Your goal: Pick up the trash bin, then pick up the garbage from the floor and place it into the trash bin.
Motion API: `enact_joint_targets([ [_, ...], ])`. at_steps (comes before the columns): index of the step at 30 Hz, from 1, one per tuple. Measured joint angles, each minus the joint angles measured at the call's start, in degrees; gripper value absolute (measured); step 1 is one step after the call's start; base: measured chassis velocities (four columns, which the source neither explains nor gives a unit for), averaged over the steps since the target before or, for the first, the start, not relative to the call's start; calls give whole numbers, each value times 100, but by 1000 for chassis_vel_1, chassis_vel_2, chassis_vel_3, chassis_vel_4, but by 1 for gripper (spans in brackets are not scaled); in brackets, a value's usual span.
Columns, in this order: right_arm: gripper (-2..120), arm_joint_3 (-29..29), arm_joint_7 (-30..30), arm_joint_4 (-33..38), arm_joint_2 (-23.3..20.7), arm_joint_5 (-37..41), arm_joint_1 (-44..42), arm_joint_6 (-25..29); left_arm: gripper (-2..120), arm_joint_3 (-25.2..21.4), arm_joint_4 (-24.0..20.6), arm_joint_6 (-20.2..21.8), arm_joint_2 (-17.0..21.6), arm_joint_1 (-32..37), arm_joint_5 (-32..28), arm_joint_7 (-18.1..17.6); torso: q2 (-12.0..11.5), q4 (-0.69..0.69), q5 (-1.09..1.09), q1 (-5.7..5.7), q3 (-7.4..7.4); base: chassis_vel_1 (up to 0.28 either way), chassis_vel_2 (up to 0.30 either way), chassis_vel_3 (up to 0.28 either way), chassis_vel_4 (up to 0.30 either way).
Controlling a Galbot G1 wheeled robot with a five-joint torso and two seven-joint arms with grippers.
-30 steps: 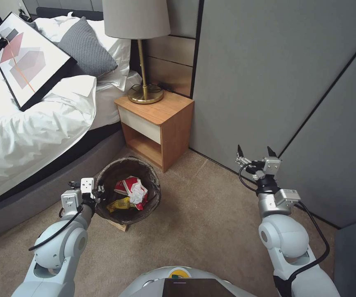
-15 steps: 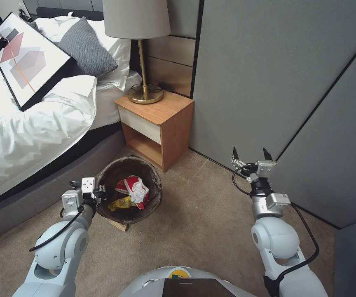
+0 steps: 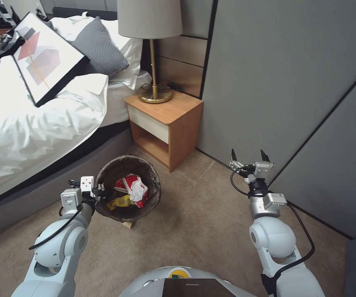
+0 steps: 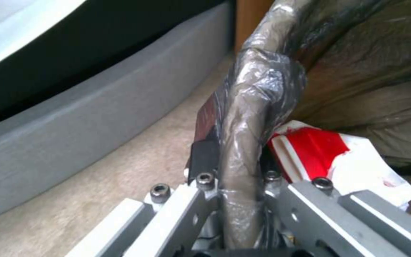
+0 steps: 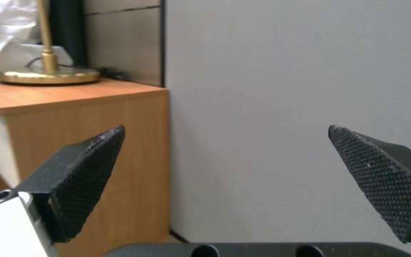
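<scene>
Beige carpet underfoot, bed at far left, wooden nightstand with lamp beyond. Left end effector pinching the bag-wrapped rim of the trash bin, near the bed's base. Inside the bin, red, white and yellow garbage. Right end effector raised at right near the grey wall, fingers spread, holding nothing.
</scene>
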Motion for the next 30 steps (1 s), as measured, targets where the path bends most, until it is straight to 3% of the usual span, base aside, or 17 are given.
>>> enact_joint_targets([
  [30,100,6,16,-193,3,-19,56,122,0,5,23,0,-8,-1,55,-52,0,0,1,0,0,94,95,85,89],
])
